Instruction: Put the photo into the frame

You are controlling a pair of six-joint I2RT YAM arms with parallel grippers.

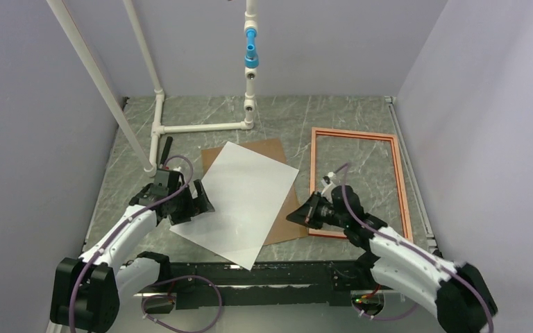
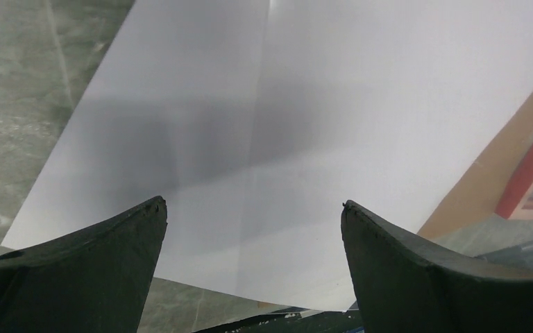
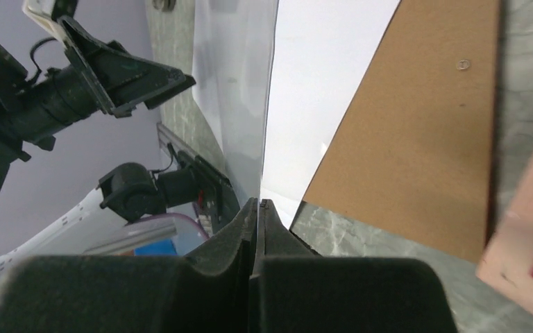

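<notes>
The photo (image 1: 246, 201) lies white face up in the middle of the table, tilted, over a brown backing board (image 1: 277, 149). The frame (image 1: 354, 132) lies flat to the right with its pale orange-wood face up, and its inside shows bare table. My right gripper (image 1: 293, 214) is at the photo's right edge. In the right wrist view it (image 3: 258, 202) is shut at the thin edge of a clear sheet (image 3: 333, 69), which stands over the photo. My left gripper (image 1: 205, 200) stands open at the photo's left edge. Its fingers straddle the photo without touching.
A white pipe stand (image 1: 201, 127) with a blue fitting rises at the back centre and left. Grey walls close in the table on three sides. The backing board (image 3: 416, 118) juts out beyond the photo toward the frame (image 3: 527, 250). A black rail runs along the near edge.
</notes>
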